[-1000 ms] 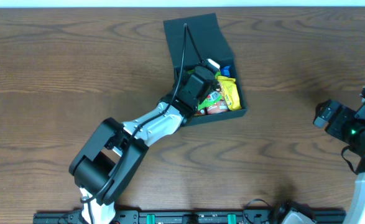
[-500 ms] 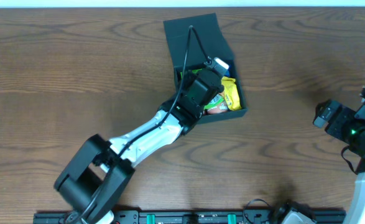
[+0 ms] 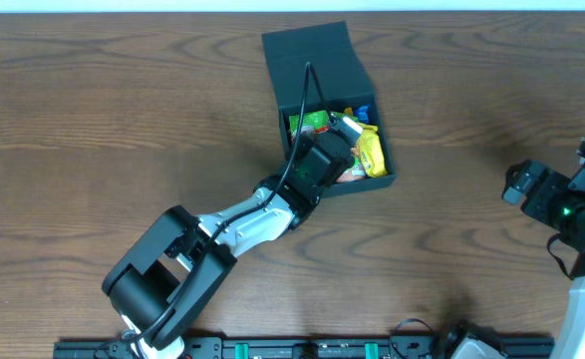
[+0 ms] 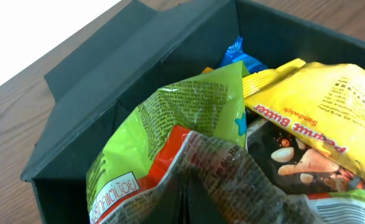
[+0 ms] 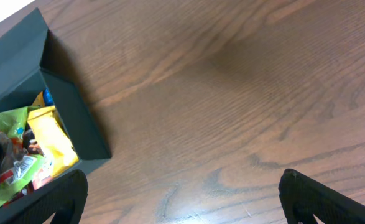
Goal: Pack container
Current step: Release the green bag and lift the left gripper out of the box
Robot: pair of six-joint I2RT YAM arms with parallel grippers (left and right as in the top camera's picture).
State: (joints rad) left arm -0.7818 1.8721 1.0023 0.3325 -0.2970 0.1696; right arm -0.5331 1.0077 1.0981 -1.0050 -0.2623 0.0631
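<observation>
Your left end effector (image 3: 324, 162) pulled back a little, shut tight, the full container (image 3: 317, 60) just under it. Your right end effector (image 5: 182, 202) was wide open.

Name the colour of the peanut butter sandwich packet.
The packet is yellow; clearest in left wrist view.

place: robot lab bench | signs: left arm (image 3: 242, 214), right arm (image 3: 571, 214), mounting rail (image 3: 302, 350), wood-grain table (image 3: 93, 120)
</observation>
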